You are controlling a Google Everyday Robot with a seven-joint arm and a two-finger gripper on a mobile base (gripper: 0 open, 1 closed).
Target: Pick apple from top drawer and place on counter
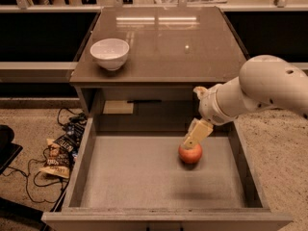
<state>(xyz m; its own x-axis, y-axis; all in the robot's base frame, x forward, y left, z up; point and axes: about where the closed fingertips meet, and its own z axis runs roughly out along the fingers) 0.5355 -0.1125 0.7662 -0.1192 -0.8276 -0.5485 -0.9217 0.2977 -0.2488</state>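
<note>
Glossy, reflective counter — matte-floored top drawer, smooth-skinned apple just under pale plastic jaws.

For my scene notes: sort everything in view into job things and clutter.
Job: apple in the open drawer; counter; gripper, just over the apple.
Clutter: bowl on the counter; wrappers and cables on the floor.

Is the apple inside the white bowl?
No, the apple lies on the top drawer floor under the gripper; the bowl sits on the counter.
</note>
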